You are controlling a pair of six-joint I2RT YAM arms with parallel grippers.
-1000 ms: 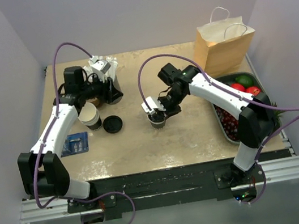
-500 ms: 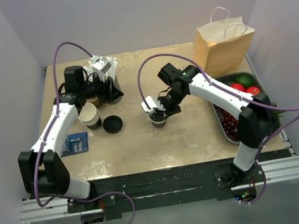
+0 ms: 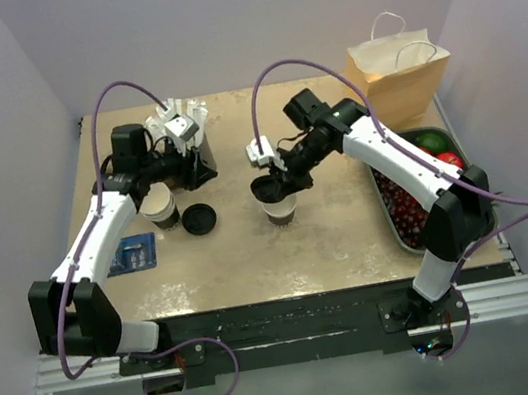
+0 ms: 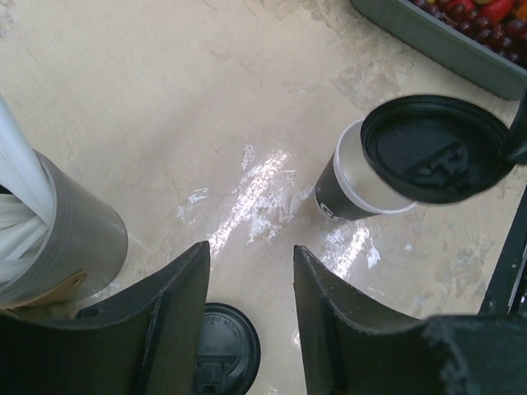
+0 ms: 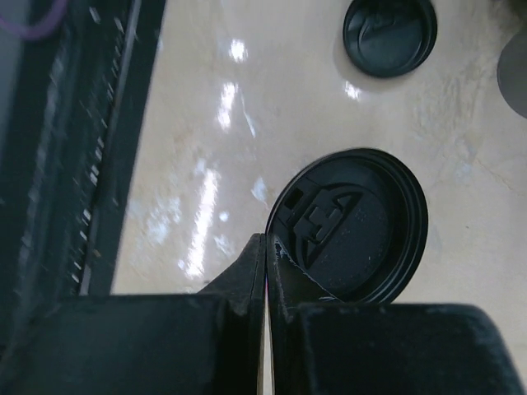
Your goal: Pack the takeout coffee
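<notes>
1. Takeout coffee cup (image 3: 283,213) mid-table, upright; white side mark unreadable.
2. Black lid (image 5: 350,226) pinched at rim by right gripper (image 5: 265,240), tilted over cup mouth.
3. Left gripper (image 4: 251,253) fingers apart, empty, near loose lid (image 4: 224,352).

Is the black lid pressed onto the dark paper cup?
No, the black lid hangs above the dark paper cup, whose white rim shows.

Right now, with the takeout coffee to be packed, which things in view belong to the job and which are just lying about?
Job: dark cup; black lid, pinched in the right gripper; paper bag, probably the destination.
Lying about: loose lid; cup stack; blue packet; fruit tray.
</notes>
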